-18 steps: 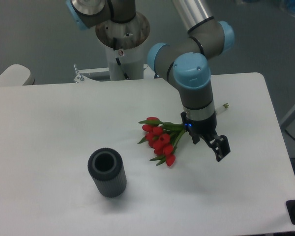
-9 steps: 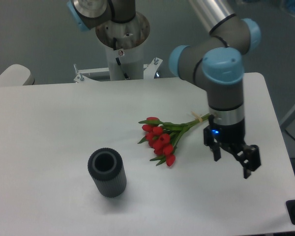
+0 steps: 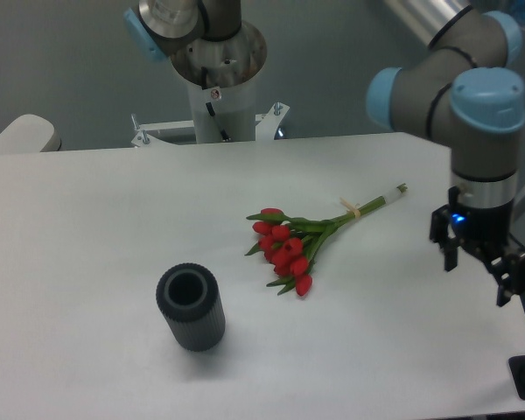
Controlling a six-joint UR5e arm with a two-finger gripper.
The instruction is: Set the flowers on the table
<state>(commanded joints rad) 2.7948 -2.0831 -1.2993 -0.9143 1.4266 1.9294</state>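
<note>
Seen from the fixed camera: flowers [image 3: 289,245] lay flat on the white worktop [image 3: 87,227], near its middle – red buds toward the vase, green stems with a pale band pointing to the far right. Stood upright to the left and nearer, well apart from the bunch – a dark ribbed vase [image 3: 191,308]. Hung over the right edge, empty and spread wide, apart from the stems: the hand [image 3: 479,269].

Even soft light, faint shadows, slightly grainy, mild blur
</note>
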